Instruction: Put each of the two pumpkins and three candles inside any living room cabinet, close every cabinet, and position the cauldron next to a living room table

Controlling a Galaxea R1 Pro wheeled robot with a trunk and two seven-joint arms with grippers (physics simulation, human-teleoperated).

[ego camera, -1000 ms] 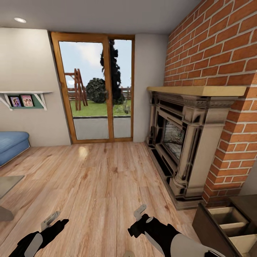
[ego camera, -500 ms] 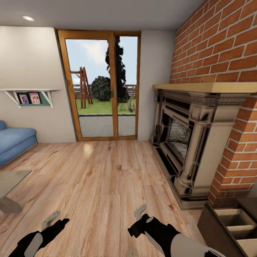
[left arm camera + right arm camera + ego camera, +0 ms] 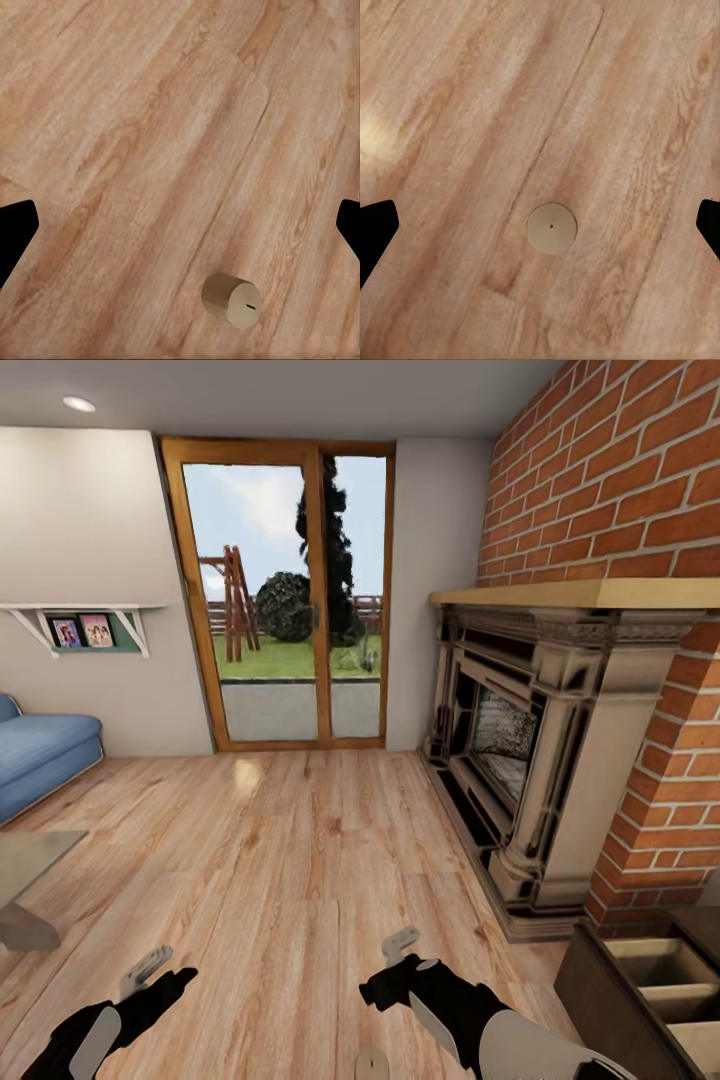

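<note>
Candle (image 3: pixel 552 227): upright on wood floor (image 3: pixel 280 860), directly beneath open, empty right fingers (image 3: pixel 400 942). Left fingers (image 3: pixel 148 966) spread, empty, candle (image 3: pixel 232 301) off to the right. Cabinet (image 3: pixel 640 990) drawers open, beside right arm.

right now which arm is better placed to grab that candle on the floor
Right, probably. The candle sits centred under the open right gripper, seen top-down; for the left gripper it lies off to one side.
</note>
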